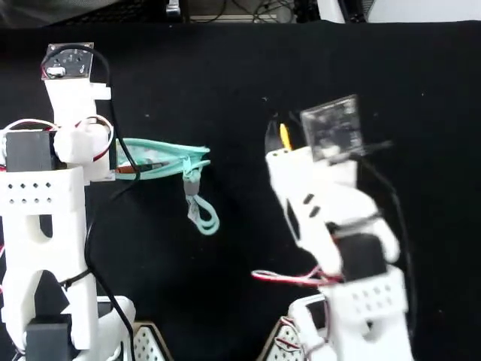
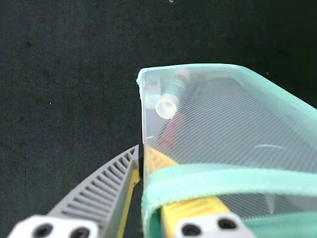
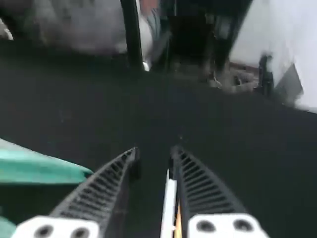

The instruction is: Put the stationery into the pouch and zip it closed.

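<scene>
A clear mesh pouch [image 1: 154, 159] with mint-green trim hangs over the black table, its mouth held by my left gripper [image 1: 124, 167]. In the left wrist view the gripper [image 2: 143, 154] is shut on the pouch [image 2: 223, 134] wall, with a grey finger [image 2: 106, 186] outside and a yellow one behind the mesh. Inside lie a white-capped pen [image 2: 168, 101] and a red item [image 2: 171, 131]. My right gripper [image 1: 279, 134] hovers over bare cloth to the right of the pouch. Its fingers [image 3: 154, 151] are slightly open with nothing between them, and the pouch's green edge [image 3: 34, 168] is off to one side.
The pouch's mint wrist strap [image 1: 201, 214] trails toward the front of the table. Both arm bases [image 1: 45, 323] stand at the near edge. Cables and equipment [image 1: 225, 9] sit beyond the far edge of the black cloth.
</scene>
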Motion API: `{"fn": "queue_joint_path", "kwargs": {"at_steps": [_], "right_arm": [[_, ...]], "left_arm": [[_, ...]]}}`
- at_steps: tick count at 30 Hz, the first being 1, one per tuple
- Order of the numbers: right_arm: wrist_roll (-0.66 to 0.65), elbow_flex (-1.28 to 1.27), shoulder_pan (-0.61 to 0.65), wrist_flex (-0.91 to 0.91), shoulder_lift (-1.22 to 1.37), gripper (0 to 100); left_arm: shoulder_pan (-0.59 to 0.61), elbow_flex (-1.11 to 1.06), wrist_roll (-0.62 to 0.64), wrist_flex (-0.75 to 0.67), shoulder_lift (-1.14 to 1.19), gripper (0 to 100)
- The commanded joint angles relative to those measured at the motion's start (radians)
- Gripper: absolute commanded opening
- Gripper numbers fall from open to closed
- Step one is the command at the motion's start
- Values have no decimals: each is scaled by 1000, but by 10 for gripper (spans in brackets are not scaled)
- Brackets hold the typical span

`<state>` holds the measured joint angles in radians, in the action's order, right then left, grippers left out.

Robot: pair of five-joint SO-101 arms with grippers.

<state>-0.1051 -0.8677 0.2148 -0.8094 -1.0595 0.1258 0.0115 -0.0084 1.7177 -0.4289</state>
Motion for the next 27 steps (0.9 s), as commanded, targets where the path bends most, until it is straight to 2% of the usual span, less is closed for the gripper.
{"fn": "queue_joint_path", "kwargs": {"at_steps": [1, 5, 14, 20, 24, 27], "right_arm": [[-8, -173, -20, 169, 87, 172], [-8, -163, -20, 282, 312, 191], [-6, 104, -68, 440, 943, 191], [-9, 191, -107, 439, 1059, 191], [-123, 191, -63, 442, 1073, 191], [-161, 196, -43, 448, 1102, 191]], "left_arm": [[-5, -1, 0, -11, -2, 33], [-5, -1, 0, -11, -2, 33], [-5, -8, 0, -11, -2, 33], [-5, -21, 0, -11, -2, 33], [-5, -21, 0, -11, -2, 33], [-5, -21, 0, -11, -2, 33]]}}
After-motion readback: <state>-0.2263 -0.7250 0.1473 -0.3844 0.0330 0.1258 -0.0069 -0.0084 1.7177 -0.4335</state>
